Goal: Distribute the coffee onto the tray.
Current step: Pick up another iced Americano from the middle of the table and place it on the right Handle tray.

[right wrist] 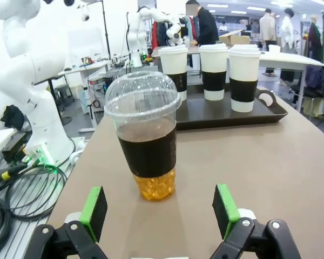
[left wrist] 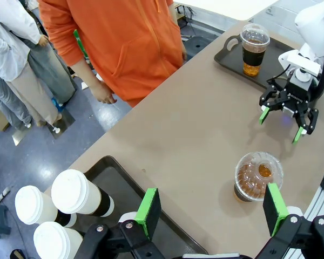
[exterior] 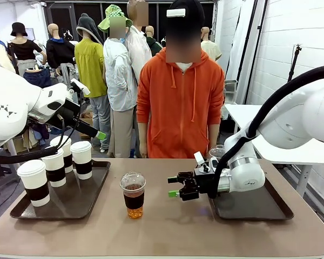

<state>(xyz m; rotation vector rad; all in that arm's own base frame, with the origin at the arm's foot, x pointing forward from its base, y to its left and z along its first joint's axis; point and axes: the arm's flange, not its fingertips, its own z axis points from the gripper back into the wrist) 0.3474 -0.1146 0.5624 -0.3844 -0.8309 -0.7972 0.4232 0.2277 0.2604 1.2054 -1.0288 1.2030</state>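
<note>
We can read no text, number or brand in these views. Just behind the right gripper (exterior: 173,186), the white wrist housing (exterior: 246,172) carries a small dark script mark, too small for us to make out. Far across from that gripper, the left arm's white shell (exterior: 16,97) bears a patch of black triangles, a pattern and not letters.
</note>
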